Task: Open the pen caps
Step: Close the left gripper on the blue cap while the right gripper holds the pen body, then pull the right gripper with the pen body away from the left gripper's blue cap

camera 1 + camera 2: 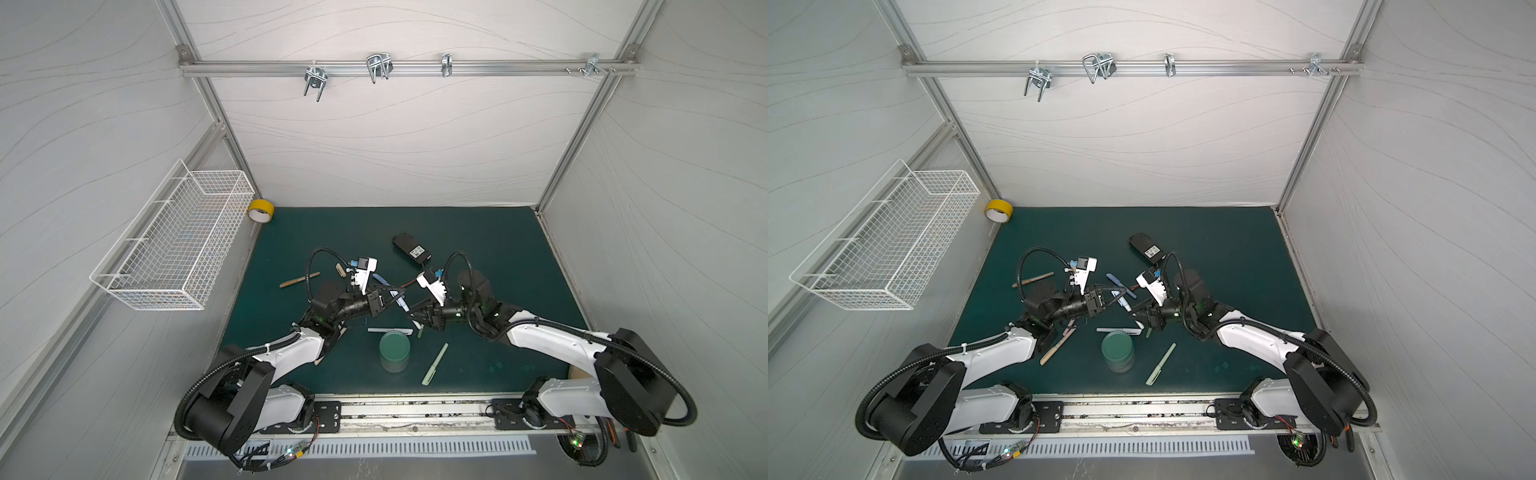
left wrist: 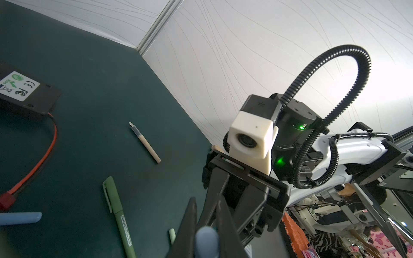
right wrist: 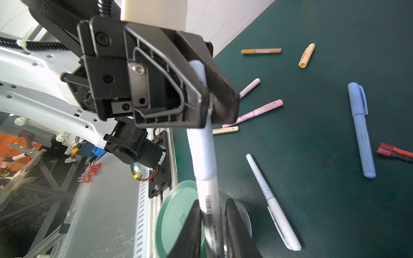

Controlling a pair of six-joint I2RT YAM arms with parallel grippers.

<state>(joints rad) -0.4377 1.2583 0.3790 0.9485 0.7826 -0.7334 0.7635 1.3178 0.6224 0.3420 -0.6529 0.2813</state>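
Note:
A pale blue pen (image 1: 401, 302) hangs over the green mat between both grippers. My left gripper (image 1: 392, 296) is shut on its blue cap (image 3: 202, 152); the cap's rounded end (image 2: 206, 239) shows between the fingers in the left wrist view. My right gripper (image 3: 213, 204) is shut on the white barcoded body (image 3: 207, 196), and in a top view it (image 1: 411, 311) sits just right of the left one. The cap is still seated on the body. On the mat lie a capped blue pen (image 3: 361, 129), a white pen (image 3: 272, 201), pink pens (image 3: 257, 111), a green pen (image 1: 435, 363) and a loose tan cap (image 3: 307, 55).
A clear container with a green lid (image 1: 395, 351) stands right below the held pen. A black battery pack (image 1: 411, 248) with a red wire lies behind the grippers. An uncapped tan pen body (image 2: 145, 143) lies under my right arm. A yellow tape roll (image 1: 260, 210) and a wire basket (image 1: 174, 241) are far left.

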